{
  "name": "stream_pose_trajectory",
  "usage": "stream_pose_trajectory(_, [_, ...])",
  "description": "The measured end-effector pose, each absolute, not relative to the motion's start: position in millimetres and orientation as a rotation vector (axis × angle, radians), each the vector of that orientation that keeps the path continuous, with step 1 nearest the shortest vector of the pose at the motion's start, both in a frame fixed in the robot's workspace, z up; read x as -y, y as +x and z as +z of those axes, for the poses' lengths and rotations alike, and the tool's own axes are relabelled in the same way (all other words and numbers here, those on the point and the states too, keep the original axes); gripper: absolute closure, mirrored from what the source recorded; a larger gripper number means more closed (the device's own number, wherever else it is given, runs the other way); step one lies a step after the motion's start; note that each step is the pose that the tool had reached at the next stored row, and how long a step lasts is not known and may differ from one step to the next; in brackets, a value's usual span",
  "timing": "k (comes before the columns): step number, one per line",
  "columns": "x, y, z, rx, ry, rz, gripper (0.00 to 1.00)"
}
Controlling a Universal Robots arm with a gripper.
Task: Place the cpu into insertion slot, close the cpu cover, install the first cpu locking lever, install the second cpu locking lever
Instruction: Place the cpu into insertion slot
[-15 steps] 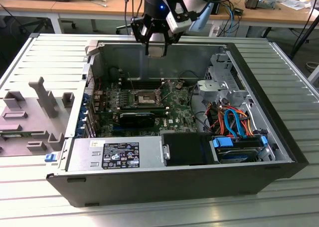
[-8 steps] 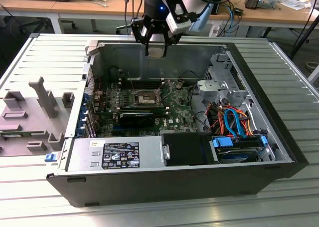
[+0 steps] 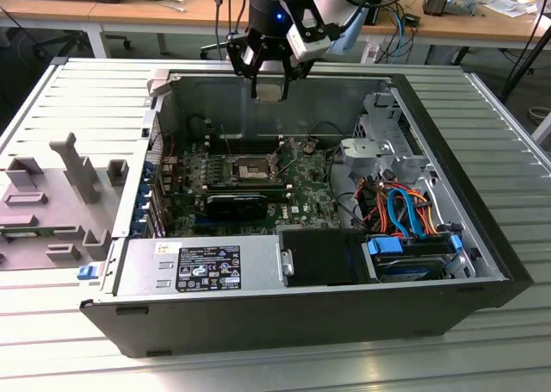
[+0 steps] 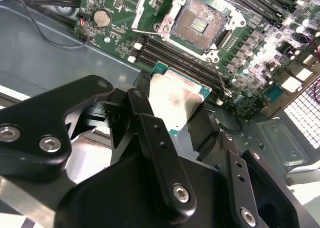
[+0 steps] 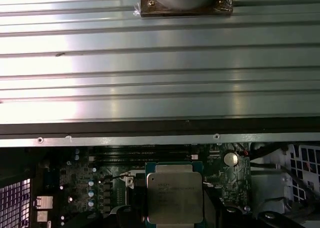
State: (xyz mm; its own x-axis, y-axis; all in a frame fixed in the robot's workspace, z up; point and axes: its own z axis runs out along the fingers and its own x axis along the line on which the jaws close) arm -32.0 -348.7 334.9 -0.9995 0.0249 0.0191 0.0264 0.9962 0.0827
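Silver-grey metal tops the cpu (image 4: 177, 95), clamped between the fingers of my gripper (image 3: 269, 87) as I hang above the open computer case (image 3: 258, 323). The insertion slot (image 4: 200, 22) lies bare on the green motherboard (image 4: 260, 52), apart from the chip.

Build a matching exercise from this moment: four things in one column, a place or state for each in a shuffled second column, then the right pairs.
Things
1. cpu
2. insertion slot
3. coin battery
4. grey fixture

Places or states
A. round and silver
B. gripped by the tool
C. outside the computer case, at the exterior view's left
D. empty, dark centre exposed

Pairs: 1-B, 2-D, 3-A, 4-C
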Motion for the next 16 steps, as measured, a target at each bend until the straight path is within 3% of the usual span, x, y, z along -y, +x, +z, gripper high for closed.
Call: stream_pose_trajectory(16, [349.9,-32.0,331.4,3.121,-0.040,-0.130,0.46])
